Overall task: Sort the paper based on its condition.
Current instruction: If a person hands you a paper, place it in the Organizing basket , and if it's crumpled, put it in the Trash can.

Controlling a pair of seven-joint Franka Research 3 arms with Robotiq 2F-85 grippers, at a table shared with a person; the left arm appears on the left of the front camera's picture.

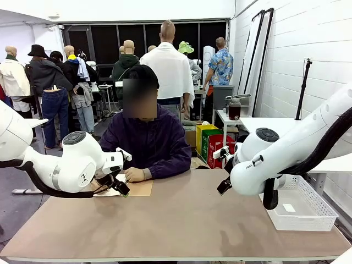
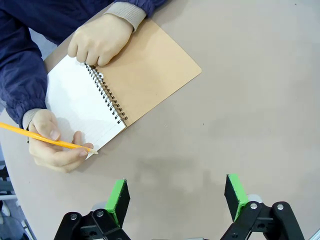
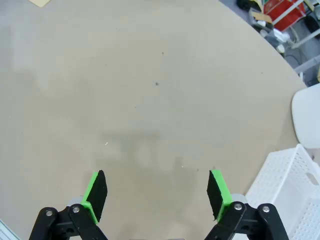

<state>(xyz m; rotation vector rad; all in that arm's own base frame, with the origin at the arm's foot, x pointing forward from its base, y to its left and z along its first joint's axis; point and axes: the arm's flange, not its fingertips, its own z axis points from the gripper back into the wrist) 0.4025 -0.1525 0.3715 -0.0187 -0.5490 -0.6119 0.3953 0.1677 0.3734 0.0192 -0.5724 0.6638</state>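
Note:
A spiral-bound notepad with a brown card cover lies open at the far left of the table. Its white page is bound in. The person's one hand presses on the spiral. Their other hand holds a yellow pencil and the page's corner. Loose paper is out of view. My left gripper hovers open just short of the notepad, nothing between its fingers. Over bare tabletop on the right, my right gripper stands open and empty. In the front view the left gripper is beside the person's hand, the right gripper right of centre.
A white mesh tray stands at the table's right edge, below my right arm, with a small white patch on its floor that I cannot identify. Its corner sits right of my right gripper. The person sits at the far side.

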